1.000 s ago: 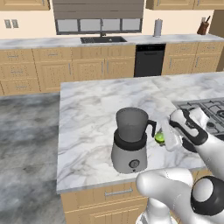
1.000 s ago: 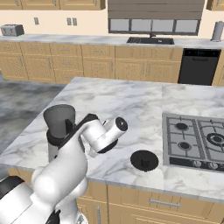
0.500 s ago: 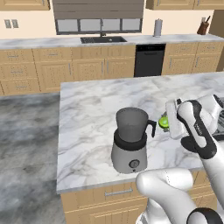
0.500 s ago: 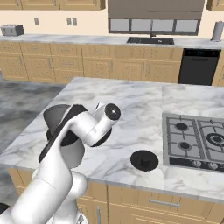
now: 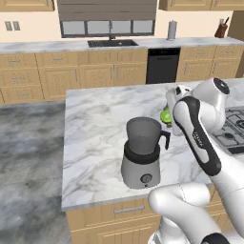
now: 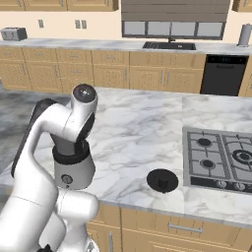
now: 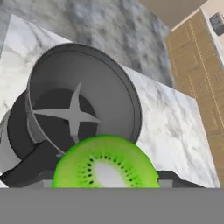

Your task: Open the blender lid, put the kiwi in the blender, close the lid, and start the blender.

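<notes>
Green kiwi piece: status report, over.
Gripper shut on bright green kiwi piece, carried beside the jar rim. Dark grey translucent blender open, blades bare. Flat black round lid lying on marble counter near stove. Nothing blocking jar mouth.

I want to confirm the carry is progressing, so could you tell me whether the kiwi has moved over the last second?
Yes. In the left base view the kiwi has risen from beside the blender collar to rim height, still right of the jar.

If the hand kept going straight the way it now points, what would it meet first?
Probably the open mouth of the blender: the hand, holding the kiwi, looks into the jar toward the blades. Depth is unclear, so it may catch the near rim first.
</notes>
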